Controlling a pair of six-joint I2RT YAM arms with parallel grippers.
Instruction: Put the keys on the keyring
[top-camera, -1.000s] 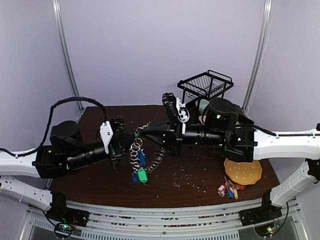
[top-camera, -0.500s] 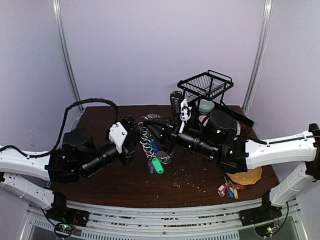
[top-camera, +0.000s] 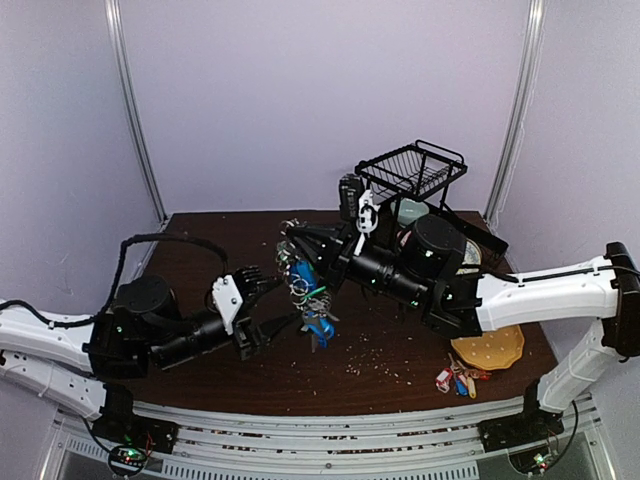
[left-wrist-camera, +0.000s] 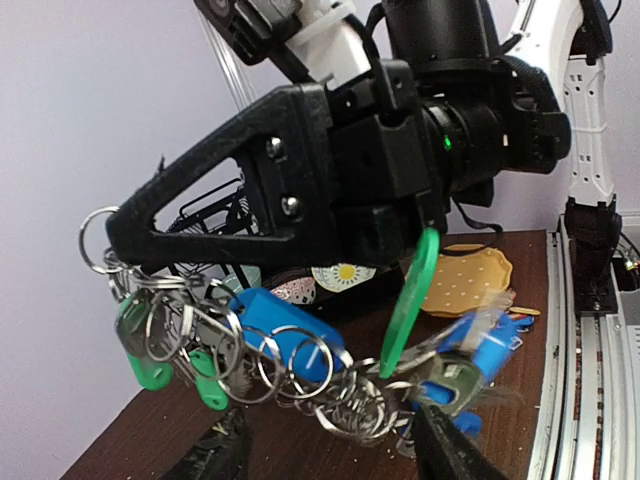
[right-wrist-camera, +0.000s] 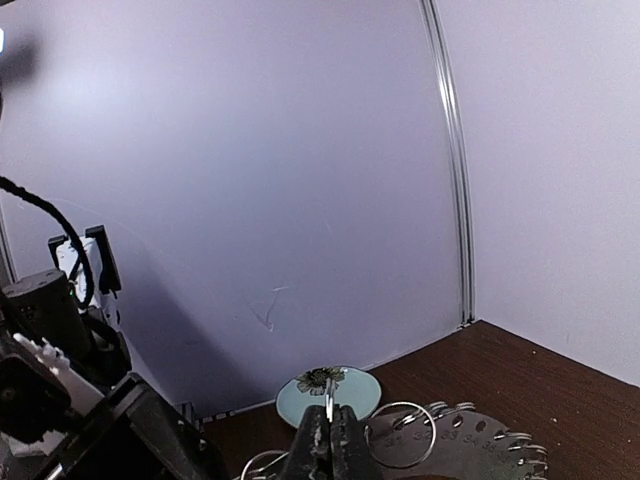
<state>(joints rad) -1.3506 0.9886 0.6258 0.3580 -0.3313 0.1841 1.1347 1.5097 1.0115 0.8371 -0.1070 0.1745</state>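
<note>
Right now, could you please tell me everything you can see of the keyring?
The keyring is a silver metal ring crowded with small wire loops and keys with green and blue plastic tags. It hangs as a tangled bunch, pinched at the top by the shut right hand, apparently above the table. The open left hand sits just below, not gripping it.
</note>
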